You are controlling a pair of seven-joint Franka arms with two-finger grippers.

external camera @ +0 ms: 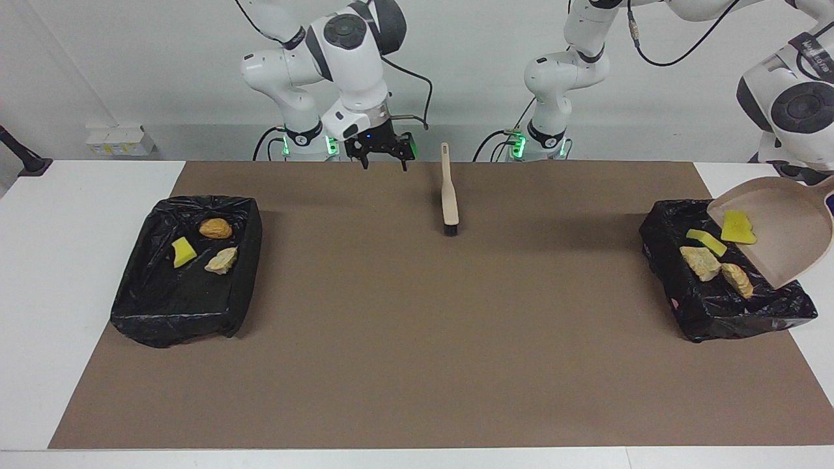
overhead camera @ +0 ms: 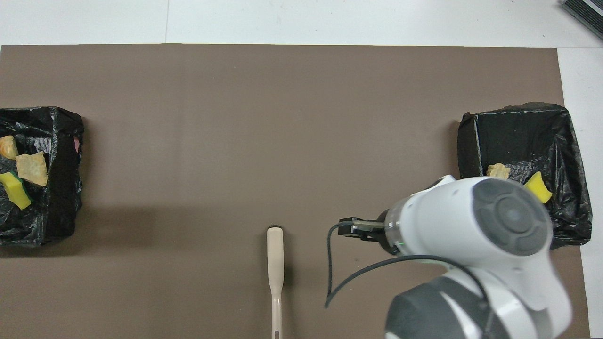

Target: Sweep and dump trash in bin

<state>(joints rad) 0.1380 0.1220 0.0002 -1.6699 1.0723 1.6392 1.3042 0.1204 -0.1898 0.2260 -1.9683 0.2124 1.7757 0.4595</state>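
You have the dustpan [external camera: 782,228] tipped over the bin [external camera: 723,306] at the left arm's end of the worktop [external camera: 417,339], carried by the left arm; the left gripper itself is out of view, its fingers drawn together, presumably clamped on the pan's handle. Of the trash, three scraps [external camera: 710,260] lie in that bin, and one yellow wedge [external camera: 738,228] clings to the pan's sloped floor. Three more scraps [external camera: 208,246] lie in the other bin [external camera: 186,280], at the right arm's end.

The right gripper [external camera: 383,153] hangs with its fingers wide apart, holding nothing, beside the brush [external camera: 448,195], which lies flat on the worktop.

These scraps look light and spongy, so they likely slide or bounce easily; the last wedge probably needs a steeper tilt. If you need the brush again, take it by its thin handle end, toward the robots.
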